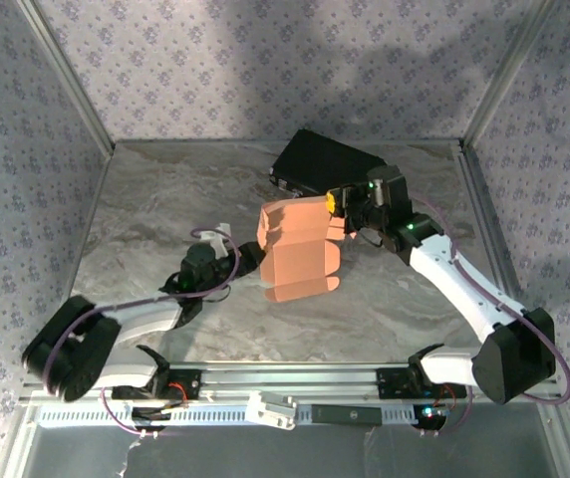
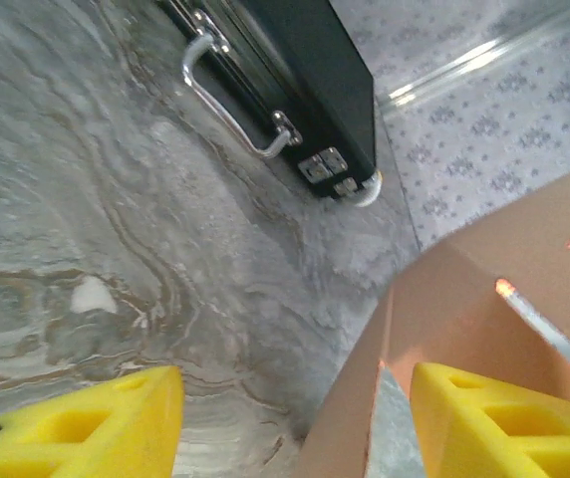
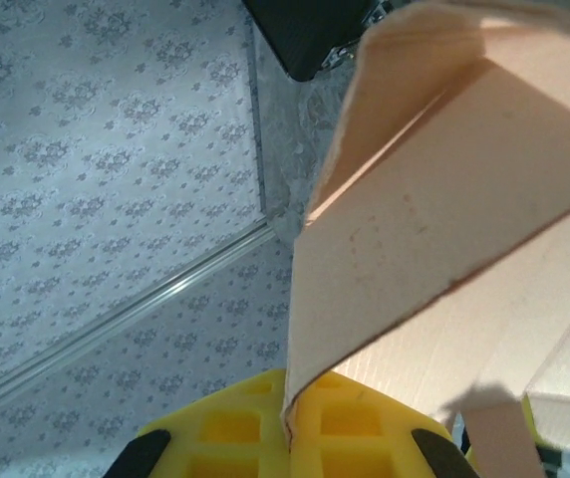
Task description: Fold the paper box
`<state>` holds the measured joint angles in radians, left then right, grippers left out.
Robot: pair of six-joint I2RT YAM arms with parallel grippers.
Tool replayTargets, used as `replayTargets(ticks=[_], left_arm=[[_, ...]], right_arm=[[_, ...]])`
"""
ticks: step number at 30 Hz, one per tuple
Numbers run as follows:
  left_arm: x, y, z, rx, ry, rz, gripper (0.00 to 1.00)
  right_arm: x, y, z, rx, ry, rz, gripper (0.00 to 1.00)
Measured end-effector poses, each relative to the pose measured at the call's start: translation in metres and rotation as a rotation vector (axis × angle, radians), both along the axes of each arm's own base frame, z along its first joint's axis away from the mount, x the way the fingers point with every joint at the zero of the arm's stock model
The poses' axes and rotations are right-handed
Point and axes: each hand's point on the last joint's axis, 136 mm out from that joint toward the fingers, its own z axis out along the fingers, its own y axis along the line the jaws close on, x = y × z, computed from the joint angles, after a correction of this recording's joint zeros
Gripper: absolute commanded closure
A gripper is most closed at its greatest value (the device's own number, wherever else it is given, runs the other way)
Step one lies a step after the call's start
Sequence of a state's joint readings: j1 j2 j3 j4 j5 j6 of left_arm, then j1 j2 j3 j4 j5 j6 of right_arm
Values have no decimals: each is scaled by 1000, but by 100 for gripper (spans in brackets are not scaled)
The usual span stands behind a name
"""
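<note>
The paper box (image 1: 300,251), salmon-brown and partly folded, is held up over the middle of the marble table. My right gripper (image 1: 337,206) is at its far right corner. In the right wrist view the right gripper (image 3: 290,423) is shut on a thin edge of the paper box (image 3: 444,199). My left gripper (image 1: 243,261) sits at the box's left side. In the left wrist view the left gripper (image 2: 295,428) is open, its yellow fingers (image 2: 96,423) wide apart. A panel of the box (image 2: 484,289) stands between them, close to the right finger.
A black hard case (image 1: 325,164) with a metal handle (image 2: 230,105) lies just behind the box, near the right gripper. Patterned walls and aluminium rails (image 1: 479,214) bound the table (image 1: 165,189). Bare marble lies to the left and in front.
</note>
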<state>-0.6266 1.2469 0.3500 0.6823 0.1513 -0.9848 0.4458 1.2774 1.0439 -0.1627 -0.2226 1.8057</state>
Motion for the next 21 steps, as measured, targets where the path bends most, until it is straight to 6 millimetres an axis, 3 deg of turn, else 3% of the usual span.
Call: replayTargets(ticks=[4,11,16,21], left_arm=[[-15,26,10,71,12,67,34],[-46,79,-1,225,116,193,34],[-63,97,-12,288,169,213,34],[-64,99,-2,314,156,187,42]], right_arm=[[2,12,-9,-23,-29,34,100],[-4,47,-43,-132,-85,138,100],[-1,60,-51,-171,-191,178,100],[2,65,-66,-192,-269,216,100]])
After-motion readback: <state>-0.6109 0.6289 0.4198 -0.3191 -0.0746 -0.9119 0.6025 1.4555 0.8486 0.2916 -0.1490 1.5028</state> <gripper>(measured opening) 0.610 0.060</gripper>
